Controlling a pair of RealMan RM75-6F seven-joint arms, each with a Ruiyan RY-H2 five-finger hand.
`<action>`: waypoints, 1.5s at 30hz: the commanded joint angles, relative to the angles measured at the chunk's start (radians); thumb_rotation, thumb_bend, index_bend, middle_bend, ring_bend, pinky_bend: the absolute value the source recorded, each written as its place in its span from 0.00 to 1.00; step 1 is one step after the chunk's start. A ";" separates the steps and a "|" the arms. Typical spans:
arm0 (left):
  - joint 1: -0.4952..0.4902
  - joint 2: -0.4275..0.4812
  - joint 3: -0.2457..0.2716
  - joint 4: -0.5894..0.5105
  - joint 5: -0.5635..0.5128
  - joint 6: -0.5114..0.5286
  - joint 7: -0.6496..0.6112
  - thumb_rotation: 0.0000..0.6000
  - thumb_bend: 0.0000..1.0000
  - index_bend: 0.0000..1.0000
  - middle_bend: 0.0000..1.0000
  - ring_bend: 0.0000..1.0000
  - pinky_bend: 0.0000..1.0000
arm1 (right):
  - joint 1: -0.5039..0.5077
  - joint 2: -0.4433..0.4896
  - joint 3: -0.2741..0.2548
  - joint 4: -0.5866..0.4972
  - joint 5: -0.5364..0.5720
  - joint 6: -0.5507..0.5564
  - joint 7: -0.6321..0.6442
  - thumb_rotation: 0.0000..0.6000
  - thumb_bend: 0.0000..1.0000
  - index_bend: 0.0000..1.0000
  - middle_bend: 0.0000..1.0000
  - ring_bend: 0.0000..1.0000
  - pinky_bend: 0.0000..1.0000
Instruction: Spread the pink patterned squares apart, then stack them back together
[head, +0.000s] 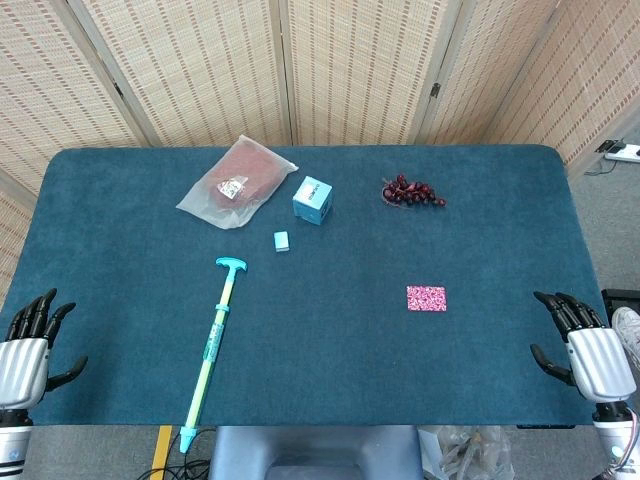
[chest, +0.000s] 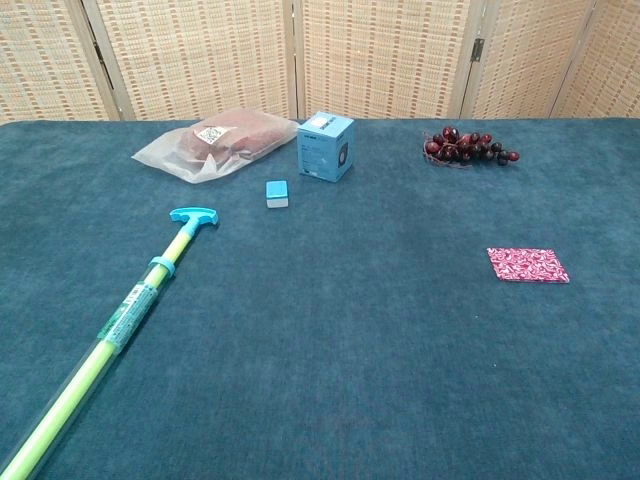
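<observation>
Both metal hands, left and right, hover empty with fingers spread, while the pink patterned squares sit stacked at four o'clock on the table, thin enough, I'd guess, to slip together when pinched.

One flat stack of pink patterned squares, one green-and-teal plastic pole, one clear bag of red contents, one blue carton, one small blue block, one dark-red grape bunch.

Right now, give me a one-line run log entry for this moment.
phase: not started | pink squares: stacked, untouched | left hand: open, at table edge | right hand: open, at table edge
</observation>
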 joint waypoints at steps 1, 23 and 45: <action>0.000 -0.001 0.000 0.000 -0.001 -0.001 0.001 1.00 0.26 0.19 0.05 0.05 0.13 | 0.001 -0.001 0.000 0.002 0.000 -0.001 0.000 1.00 0.35 0.12 0.24 0.15 0.20; -0.010 -0.009 -0.003 0.004 -0.003 -0.012 0.009 1.00 0.26 0.19 0.05 0.05 0.13 | 0.023 0.009 0.007 -0.010 0.031 -0.055 -0.022 1.00 0.35 0.12 0.30 0.23 0.28; -0.015 -0.008 -0.004 0.008 -0.007 -0.017 0.012 1.00 0.26 0.19 0.05 0.05 0.13 | 0.203 0.021 0.038 -0.095 0.133 -0.371 -0.158 1.00 0.41 0.12 0.86 0.95 1.00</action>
